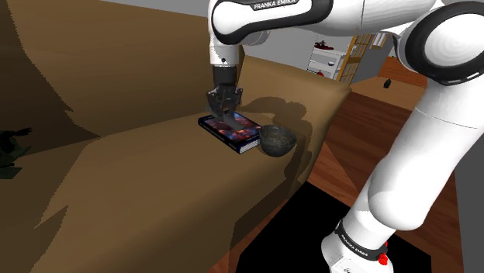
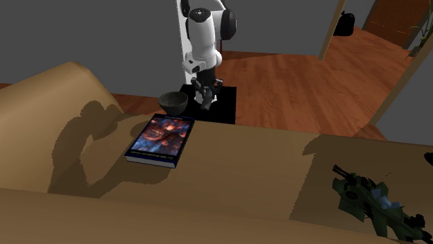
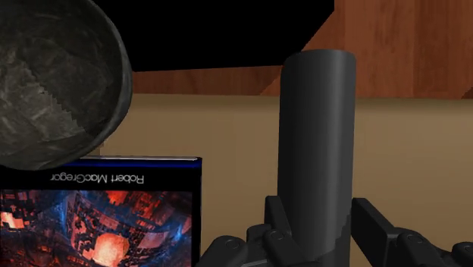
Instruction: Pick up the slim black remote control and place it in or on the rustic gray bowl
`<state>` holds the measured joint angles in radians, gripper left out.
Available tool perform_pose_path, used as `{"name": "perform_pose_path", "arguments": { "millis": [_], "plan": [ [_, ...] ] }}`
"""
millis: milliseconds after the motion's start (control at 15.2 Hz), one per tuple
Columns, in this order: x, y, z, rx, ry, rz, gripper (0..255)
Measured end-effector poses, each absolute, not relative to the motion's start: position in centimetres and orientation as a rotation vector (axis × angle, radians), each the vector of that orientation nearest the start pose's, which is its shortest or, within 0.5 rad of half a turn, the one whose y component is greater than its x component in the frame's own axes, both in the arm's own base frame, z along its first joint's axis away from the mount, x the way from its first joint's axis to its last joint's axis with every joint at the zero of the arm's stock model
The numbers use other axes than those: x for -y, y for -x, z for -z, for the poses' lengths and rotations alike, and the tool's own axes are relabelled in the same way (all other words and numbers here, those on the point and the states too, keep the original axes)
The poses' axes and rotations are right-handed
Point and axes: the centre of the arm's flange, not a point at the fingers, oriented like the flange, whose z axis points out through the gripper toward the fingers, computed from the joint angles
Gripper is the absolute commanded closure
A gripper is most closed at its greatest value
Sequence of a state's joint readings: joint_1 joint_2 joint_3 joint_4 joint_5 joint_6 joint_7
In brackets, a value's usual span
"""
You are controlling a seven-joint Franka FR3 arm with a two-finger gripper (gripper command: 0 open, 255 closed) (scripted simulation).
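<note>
Clasping remote, book beside bowl (toy apart)

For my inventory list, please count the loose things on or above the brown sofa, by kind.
Slim dark grey remote control: 1
Dark grey rough bowl: 1
Book with red-and-blue cover: 1
Green-and-black gun-shaped toy: 1
Total: 4
</note>
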<state>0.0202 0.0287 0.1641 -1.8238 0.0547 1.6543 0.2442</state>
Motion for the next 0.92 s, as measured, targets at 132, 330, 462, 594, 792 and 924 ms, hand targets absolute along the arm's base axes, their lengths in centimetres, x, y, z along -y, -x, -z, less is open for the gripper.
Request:
{"name": "perform_pose_path", "arguments": {
  "millis": [132,330,462,594,792,924],
  "plan": [
    [-8.3,-52.3,-49.7,-0.108,3.108,-0.321,255],
    [-4.8,-50.8,-49.3,-0.108,3.108,-0.321,255],
    [-2.5,-49.7,-49.2,-0.108,3.108,-0.321,255],
    [-0.1,-48.4,-49.1,-0.109,3.108,-0.321,255],
    [3.5,-46.5,-49.2,-0.109,3.108,-0.321,255],
    [5.7,-45.3,-49.2,-0.109,3.108,-0.321,255]
  ]
}}
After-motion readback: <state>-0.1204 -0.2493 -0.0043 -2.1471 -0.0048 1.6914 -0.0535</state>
